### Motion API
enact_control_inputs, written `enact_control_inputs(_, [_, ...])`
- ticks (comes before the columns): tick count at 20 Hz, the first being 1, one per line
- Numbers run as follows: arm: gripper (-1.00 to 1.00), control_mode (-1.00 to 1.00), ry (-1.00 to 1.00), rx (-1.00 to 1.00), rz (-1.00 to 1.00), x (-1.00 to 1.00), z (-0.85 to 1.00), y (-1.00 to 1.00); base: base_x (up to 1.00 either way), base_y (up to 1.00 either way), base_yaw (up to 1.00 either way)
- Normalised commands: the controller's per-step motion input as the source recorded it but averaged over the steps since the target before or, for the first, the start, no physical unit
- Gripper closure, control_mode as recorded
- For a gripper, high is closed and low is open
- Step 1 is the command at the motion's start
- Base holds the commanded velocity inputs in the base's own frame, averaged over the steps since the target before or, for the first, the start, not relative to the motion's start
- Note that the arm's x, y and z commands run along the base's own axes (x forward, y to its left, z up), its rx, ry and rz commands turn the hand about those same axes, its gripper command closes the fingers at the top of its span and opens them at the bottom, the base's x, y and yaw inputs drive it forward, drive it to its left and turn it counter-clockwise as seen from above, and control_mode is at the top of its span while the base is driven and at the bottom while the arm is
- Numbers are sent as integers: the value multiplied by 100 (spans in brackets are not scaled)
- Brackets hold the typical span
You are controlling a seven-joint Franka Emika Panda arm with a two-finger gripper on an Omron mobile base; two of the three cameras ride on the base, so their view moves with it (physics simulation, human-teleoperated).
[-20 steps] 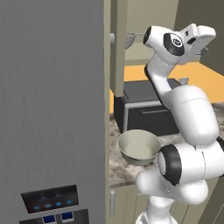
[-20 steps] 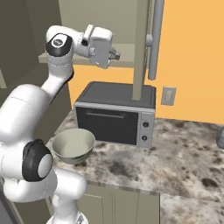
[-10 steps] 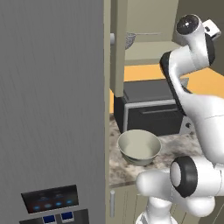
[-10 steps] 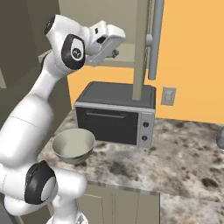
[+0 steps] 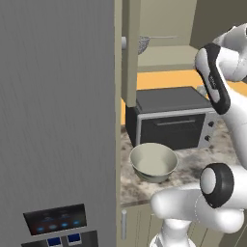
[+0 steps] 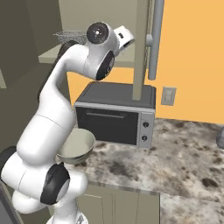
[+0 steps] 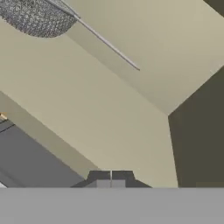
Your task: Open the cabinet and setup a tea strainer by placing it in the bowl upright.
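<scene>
Tea strainer on cabinet shelf (bowl below)

Mesh tea strainer upright inside open cabinet.

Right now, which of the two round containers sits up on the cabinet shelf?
The tea strainer, the wire-mesh basket with a thin straight handle. The smooth ceramic bowl stands lower, on the counter before the black oven.

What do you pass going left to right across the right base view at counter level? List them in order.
bowl → black oven → wall outlet → grey object cut off at the right edge, too little visible to identify.
</scene>
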Motion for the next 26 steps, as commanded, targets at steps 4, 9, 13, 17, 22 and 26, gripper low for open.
enact_control_inputs(4, [100, -100, -19, 0, 40, 8, 12, 39, 0, 0, 0])
enact_control_inputs(9, [100, -100, -53, -5, 11, -16, 12, 37, 0, 0, 0])
enact_control_inputs(13, [100, -100, -55, -18, 6, -5, 0, 29, 0, 0, 0])
enact_control_inputs(17, [100, -100, -19, -30, 3, 22, 19, 38, 0, 0, 0])
enact_control_inputs(22, [100, -100, 2, -25, 10, 27, 62, 6, 0, 0, 0])
enact_control_inputs(26, [100, -100, 1, -23, 12, 4, 64, 2, 0, 0, 0])
